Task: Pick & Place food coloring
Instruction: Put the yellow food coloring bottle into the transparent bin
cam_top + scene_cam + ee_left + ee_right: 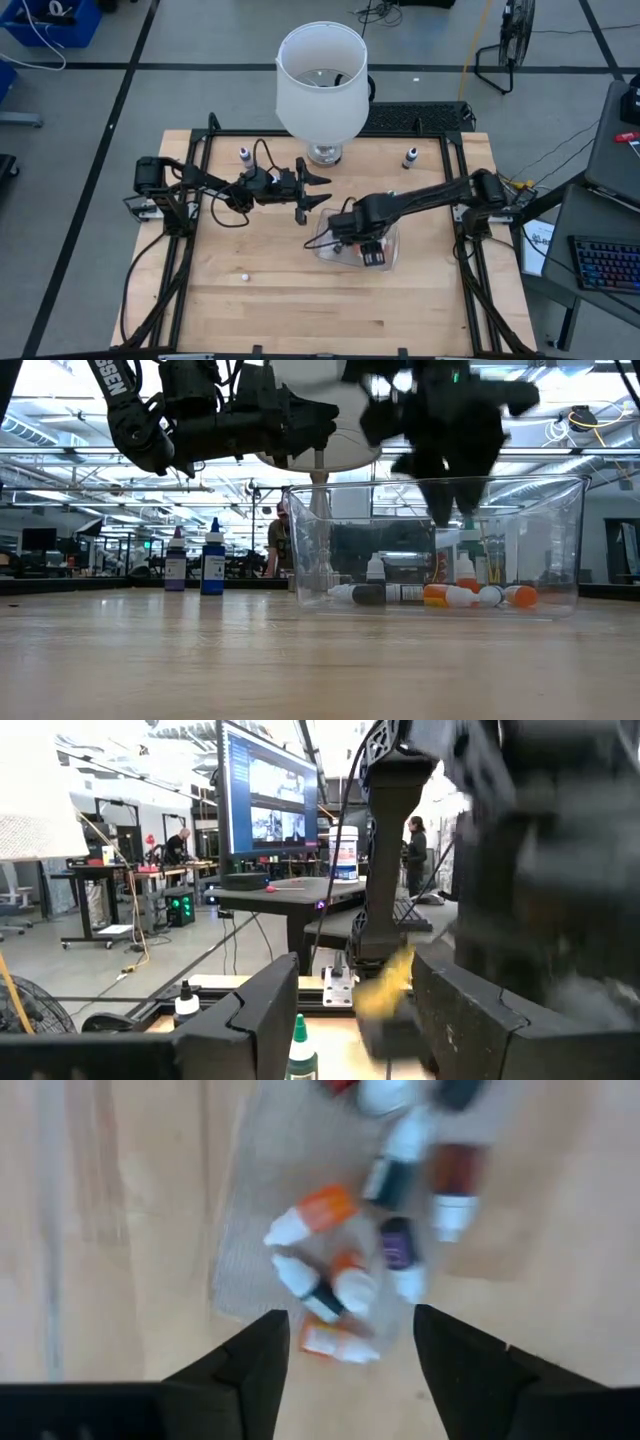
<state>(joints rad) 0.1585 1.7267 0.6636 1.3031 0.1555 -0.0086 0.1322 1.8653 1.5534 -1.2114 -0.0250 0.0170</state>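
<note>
Clear plastic tub (440, 545) holds most of the food coloring (345, 1245), bottles lying jumbled on its floor. Right gripper (350, 1350) hangs above the tub, fingers spread, empty. Left gripper (318, 190) hovers beside it, also spread. Labels are too blurred to read.

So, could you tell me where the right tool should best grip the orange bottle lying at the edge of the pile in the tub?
Probably across the orange body, coming straight down from above. The bottle lies flat with its white tip pointing away from the pile, and its body has bare floor on both sides. The right tool hangs open over the tub.
</note>
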